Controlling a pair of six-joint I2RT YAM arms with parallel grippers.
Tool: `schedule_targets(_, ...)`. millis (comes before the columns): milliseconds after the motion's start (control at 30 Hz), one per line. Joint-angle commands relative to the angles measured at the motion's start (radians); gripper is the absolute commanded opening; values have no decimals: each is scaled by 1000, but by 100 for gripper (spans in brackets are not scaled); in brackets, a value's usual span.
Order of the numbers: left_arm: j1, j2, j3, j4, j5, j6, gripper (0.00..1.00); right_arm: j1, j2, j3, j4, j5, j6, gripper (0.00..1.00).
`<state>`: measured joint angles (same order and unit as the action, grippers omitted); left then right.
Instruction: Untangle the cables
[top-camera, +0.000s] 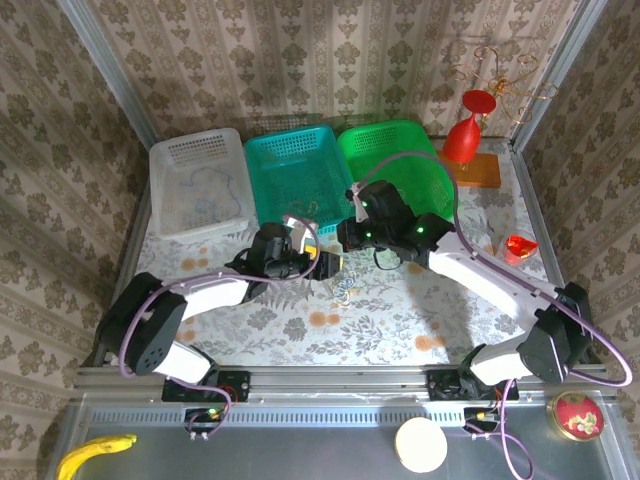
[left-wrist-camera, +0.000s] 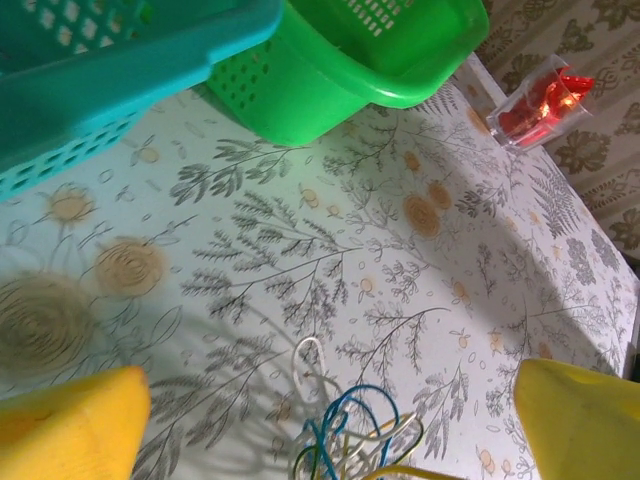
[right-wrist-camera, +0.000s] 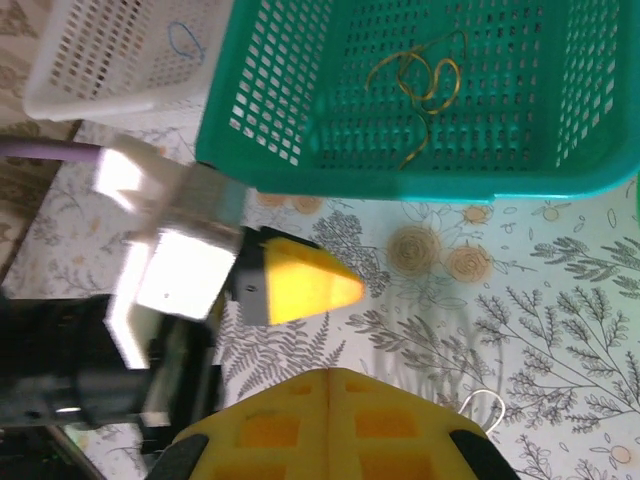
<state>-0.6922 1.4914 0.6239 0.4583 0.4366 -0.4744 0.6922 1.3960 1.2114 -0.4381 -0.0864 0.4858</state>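
Your left gripper (left-wrist-camera: 330, 385) stands wide apart over the worktop (left-wrist-camera: 400, 230) and is clamped on nothing. Its yellow fingers (left-wrist-camera: 70, 425) sit at the two lower corners of its wrist view. Low between them lies the tangle of cables (left-wrist-camera: 350, 440): blue, yellow and pale cream strands looped through one another, resting on the patterned surface.

Your right gripper (right-wrist-camera: 330, 390) is closed, its yellow pads pressed together along a central seam. You cannot tell from the pictures whether any strand is caught between them. A pale loop (right-wrist-camera: 485, 405) lies on the worktop just beside it.

From above, you see both grippers meeting on the near side of the teal basket (top-camera: 290, 175), with the tangle just nearer the arm bases than their tips.

Three baskets stand side by side at the far edge. The white basket (top-camera: 195, 185) is on the left, the teal one is in the middle, and the green basket (top-camera: 395, 165) is on the right. A brown-yellow cable (right-wrist-camera: 420, 80) lies coiled on the floor of the teal basket. A bluish cable (right-wrist-camera: 185, 40) lies in the white basket. What the green basket holds cannot be made out.

A red cup (left-wrist-camera: 540, 100) stands on the worktop, well apart to the right of the tangle.
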Motion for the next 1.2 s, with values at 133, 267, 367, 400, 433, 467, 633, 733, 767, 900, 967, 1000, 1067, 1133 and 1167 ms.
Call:
schedule_targets(133, -24, 101, 13, 149, 24, -2, 83, 6, -92, 82, -9, -53, 52, 0)
schedule_targets(267, -23, 138, -11, 192, 20, -8, 72, 6, -120, 133, -5, -67, 65, 0)
schedule_targets(367, -21, 154, -28, 209, 18, -8, 65, 5, -135, 175, 1, -80, 74, 0)
schedule_targets(400, -21, 157, -33, 213, 16, -9, 64, 4, -139, 188, 3, -82, 77, 0)
schedule_targets(433, -21, 162, -39, 217, 17, -9, 63, 4, -144, 202, 7, -85, 80, 0)
schedule_targets(467, -19, 165, -45, 223, 16, -8, 61, 3, -147, 218, 11, -87, 84, 0)
schedule_targets(633, -15, 183, -74, 250, 17, -15, 47, -14, -156, 288, 40, -112, 106, 0)
schedule_targets(733, -13, 190, -95, 270, 19, -24, 45, -31, -160, 322, 56, -128, 120, 0)
schedule_targets(767, -13, 193, -104, 278, 19, -27, 43, -40, -161, 338, 60, -135, 124, 0)
schedule_targets(900, -13, 199, -138, 315, 21, -46, 41, -68, -160, 383, 54, -140, 117, 0)
schedule_targets(967, -13, 195, -151, 331, 24, -57, 42, -86, -157, 392, 49, -140, 114, 0)
schedule_targets(1000, -13, 189, -156, 334, 24, -61, 42, -94, -156, 392, 48, -141, 113, 0)
schedule_targets(1067, -11, 173, -164, 338, 24, -70, 46, -114, -154, 389, 45, -138, 109, 0)
schedule_targets(1133, -10, 149, -166, 335, 25, -79, 49, -135, -153, 375, 45, -137, 108, 0)
schedule_targets(1167, -10, 133, -167, 332, 27, -83, 52, -149, -151, 363, 46, -137, 110, 0)
